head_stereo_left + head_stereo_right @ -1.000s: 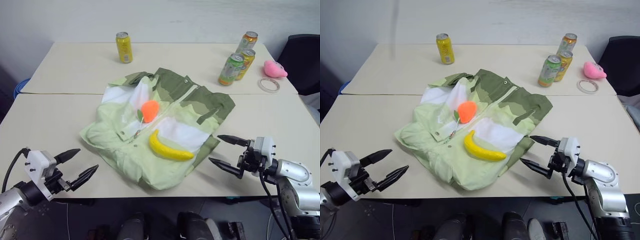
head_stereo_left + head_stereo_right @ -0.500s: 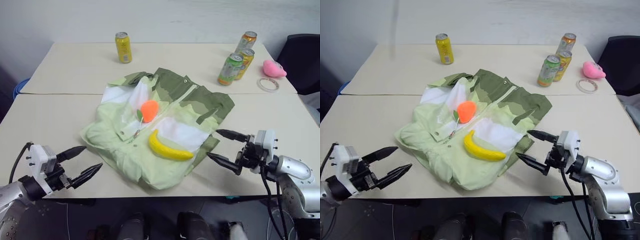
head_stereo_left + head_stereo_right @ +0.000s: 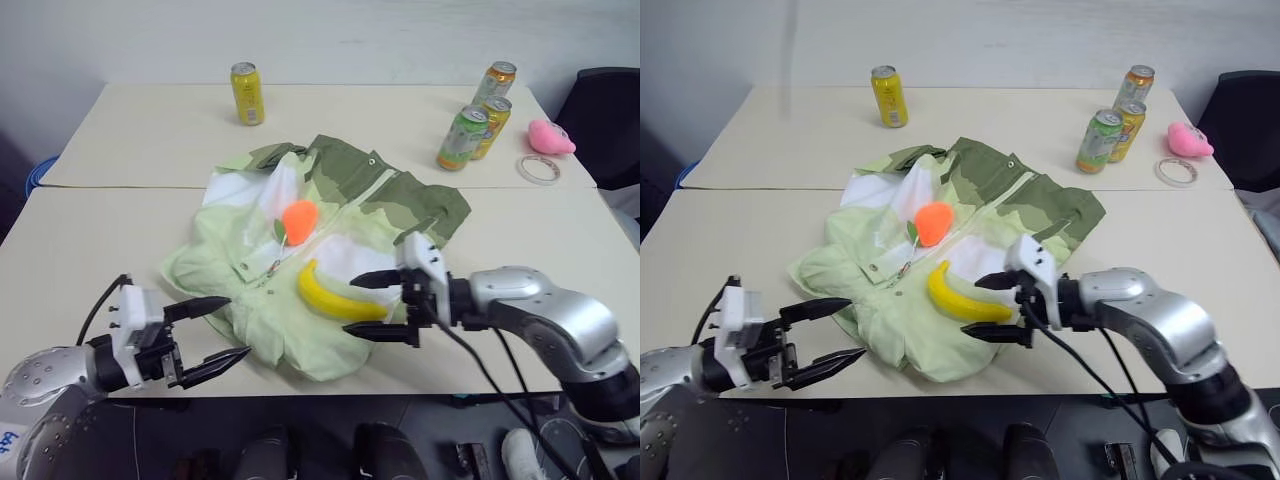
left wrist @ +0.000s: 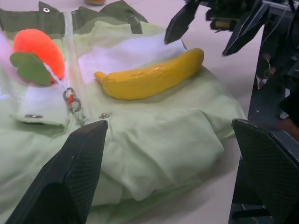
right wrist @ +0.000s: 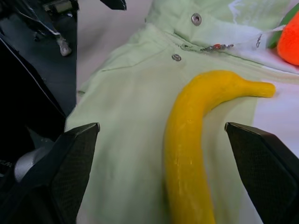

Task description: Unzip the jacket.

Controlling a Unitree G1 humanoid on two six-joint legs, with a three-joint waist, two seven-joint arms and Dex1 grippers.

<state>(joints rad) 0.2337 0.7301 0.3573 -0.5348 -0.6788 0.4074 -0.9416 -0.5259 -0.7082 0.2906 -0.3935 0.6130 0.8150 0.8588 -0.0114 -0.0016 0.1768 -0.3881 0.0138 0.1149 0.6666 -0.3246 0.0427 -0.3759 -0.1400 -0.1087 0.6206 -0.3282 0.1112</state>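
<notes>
Left eye view: the jacket (image 3: 320, 235) is seen spread flat at the centre of the frame on the beige table (image 3: 90, 240), its olive hem turned toward the upper right. A yellow banana (image 3: 335, 298) and an orange plush fruit with a green leaf (image 3: 299, 220) are laid on top of it, the banana lower and to the right of the fruit. The zipper pull (image 4: 71, 99) is shown in the left wrist view just beside the fruit, lying on the pale green front near two snap buttons.

The right gripper (image 3: 382, 305) is held over the jacket's lower right edge, its jaws spread wide and empty, one finger above the banana's right end and one below it. The left gripper (image 3: 215, 330) is placed at the lower left, at the edge of the jacket's collar end, likewise parted and grasping nothing.

A yellow can (image 3: 247, 94) is stood at the upper centre; three more cans (image 3: 472, 118), a pink plush toy (image 3: 551, 137) and a roll of clear tape (image 3: 538, 169) are grouped at the upper right.
</notes>
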